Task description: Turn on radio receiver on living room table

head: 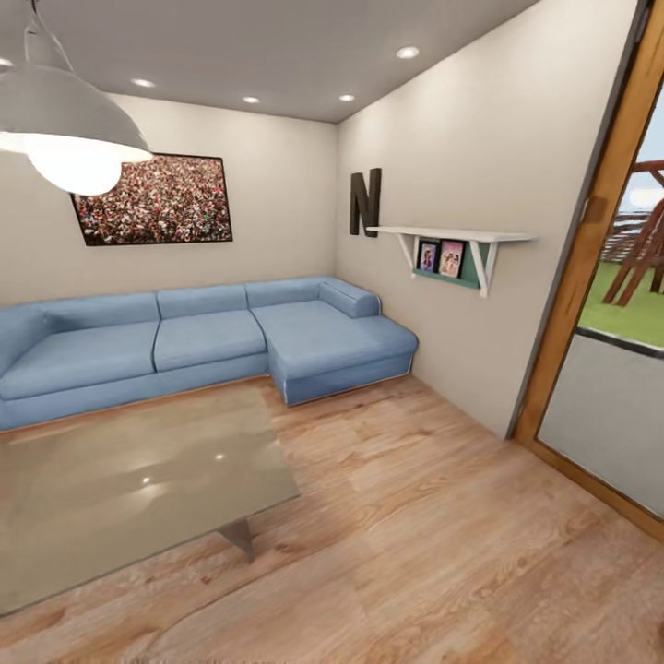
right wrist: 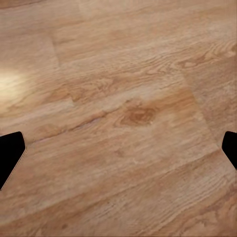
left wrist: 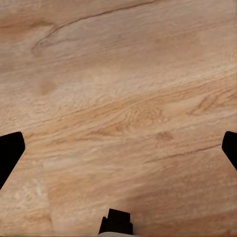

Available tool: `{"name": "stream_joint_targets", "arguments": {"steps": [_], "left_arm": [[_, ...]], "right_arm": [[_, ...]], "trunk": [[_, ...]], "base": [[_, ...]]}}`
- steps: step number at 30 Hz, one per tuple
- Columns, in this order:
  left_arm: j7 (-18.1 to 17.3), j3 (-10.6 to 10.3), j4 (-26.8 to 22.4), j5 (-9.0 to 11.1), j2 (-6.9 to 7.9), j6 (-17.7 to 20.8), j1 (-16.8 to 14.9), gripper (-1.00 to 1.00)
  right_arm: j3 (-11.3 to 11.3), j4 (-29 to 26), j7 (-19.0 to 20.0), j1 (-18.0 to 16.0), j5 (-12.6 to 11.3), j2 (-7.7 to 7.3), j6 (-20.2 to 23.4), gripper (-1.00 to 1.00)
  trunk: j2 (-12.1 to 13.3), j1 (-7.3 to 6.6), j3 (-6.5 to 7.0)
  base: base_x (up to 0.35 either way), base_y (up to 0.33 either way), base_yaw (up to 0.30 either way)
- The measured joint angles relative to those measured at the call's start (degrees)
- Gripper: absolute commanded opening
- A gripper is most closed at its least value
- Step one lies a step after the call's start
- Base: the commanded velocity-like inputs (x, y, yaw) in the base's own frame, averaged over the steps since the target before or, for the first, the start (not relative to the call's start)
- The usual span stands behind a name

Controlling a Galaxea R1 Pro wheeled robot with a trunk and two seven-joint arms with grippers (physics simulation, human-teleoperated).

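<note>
Light wood plank floor is seen below the left gripper, with wavy grain and a thin dark seam curving across one corner. The two black fingertips are seen at opposite edges of the frame, spread wide apart with nothing held between them. A small black part of the gripper body is seen at the frame's edge

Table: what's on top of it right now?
The visible part of the table shows bare glossy top with light reflections; no radio there. Its left and near portions run out of frame, so anything there can't be seen.
</note>
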Motion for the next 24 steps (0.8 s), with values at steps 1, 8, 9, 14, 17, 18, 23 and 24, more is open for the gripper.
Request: {"name": "stream_joint_targets", "arguments": {"steps": [1,8,9,14,17,18,23,24], "left_arm": [[0.0,0.0,0.0,0.0,0.05,0.0,0.0,1.00],[0.2,0.0,0.0,0.0,0.20,0.0,0.0,1.00],[0.2,0.0,0.0,0.0,0.22,0.0,0.0,1.00],[0.2,0.0,0.0,0.0,0.24,0.0,0.0,1.00],[0.2,0.0,0.0,0.0,0.24,0.0,0.0,1.00],[0.2,0.0,0.0,0.0,0.24,0.0,0.0,1.00],[0.2,0.0,0.0,0.0,0.24,-0.1,0.0,1.00],[0.2,0.0,0.0,0.0,0.24,-0.1,0.0,1.00]], "right_arm": [[0.0,0.0,0.0,0.0,0.0,0.00,0.0,1.00],[0.0,0.0,0.0,0.0,0.1,0.00,0.0,1.00],[0.0,0.0,0.0,0.0,0.1,0.00,0.0,1.00],[0.0,0.0,-0.1,0.0,0.0,0.00,0.0,1.00],[0.0,0.0,0.0,0.0,0.0,0.00,0.0,1.00],[0.0,0.0,-0.1,0.0,0.0,0.00,0.0,1.00],[0.0,0.0,-0.1,0.0,0.0,0.00,0.0,1.00],[0.0,0.0,-0.1,0.0,0.0,0.00,0.0,1.00]], "trunk": [[0.0,0.00,0.00],[0.0,0.00,0.00],[0.0,0.00,0.00],[0.0,0.00,0.00],[0.0,0.00,0.00],[0.0,0.00,0.00],[0.0,0.00,0.00],[0.0,0.00,0.00]], "base": [[0.000,0.000,0.300],[0.000,0.000,0.300],[0.000,0.000,0.300],[0.000,0.000,0.300],[0.000,0.000,0.300],[0.000,0.000,0.300],[0.000,0.000,0.300],[0.000,0.000,0.300]]}}
